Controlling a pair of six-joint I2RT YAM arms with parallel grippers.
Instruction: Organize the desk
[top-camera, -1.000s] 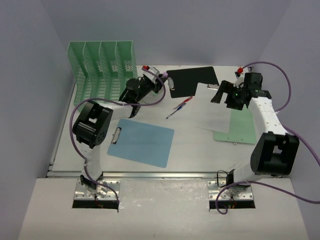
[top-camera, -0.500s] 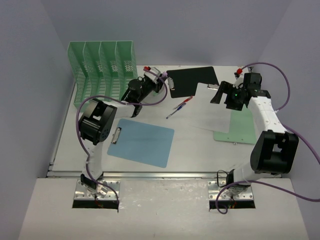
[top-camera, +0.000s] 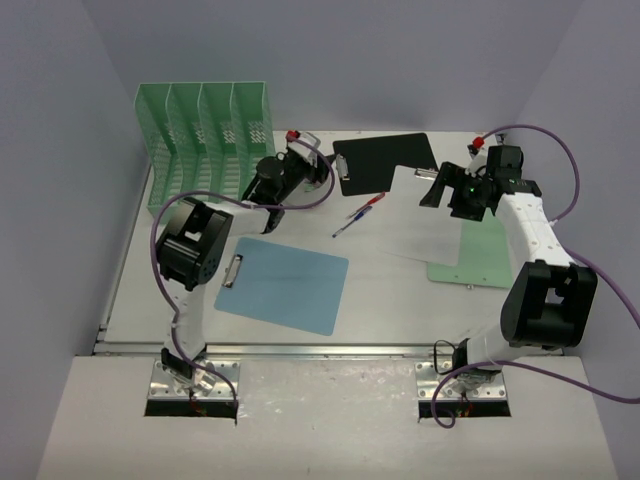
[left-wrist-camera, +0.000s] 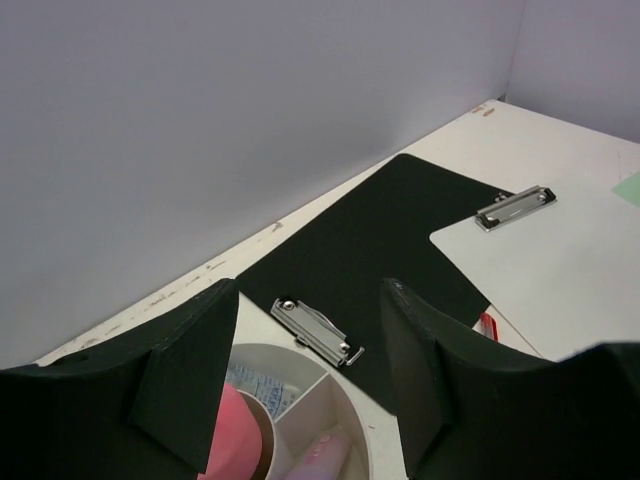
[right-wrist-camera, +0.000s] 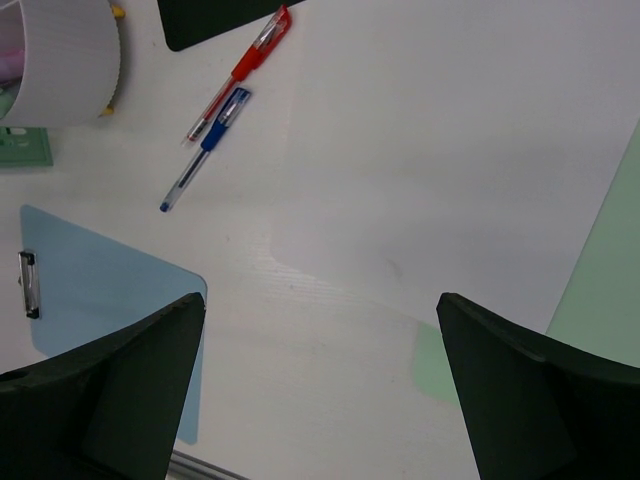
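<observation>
The white desk (top-camera: 400, 290) holds a black clipboard (top-camera: 385, 162), a white clipboard (top-camera: 430, 220), a green clipboard (top-camera: 485, 258), a blue clipboard (top-camera: 285, 285), and a red pen (top-camera: 368, 205) beside a blue pen (top-camera: 345, 228). My left gripper (top-camera: 305, 155) is open at the back. Its fingers are above a white round divided pen cup (left-wrist-camera: 300, 400) with pink items inside. The black clipboard (left-wrist-camera: 380, 240) lies just beyond it. My right gripper (top-camera: 435, 190) is open and empty above the white clipboard (right-wrist-camera: 450, 150).
A mint-green slotted file rack (top-camera: 205, 140) stands at the back left, close to the left gripper. Lavender walls enclose the desk. A metal rail (top-camera: 300, 350) runs along the front edge. The pen cup (right-wrist-camera: 65, 60) and both pens show in the right wrist view.
My left arm has shifted slightly toward the back, its elbow moving a little right. The pink marker my left gripper held is now in the pen cup. The right arm and the other desk items have not moved.
</observation>
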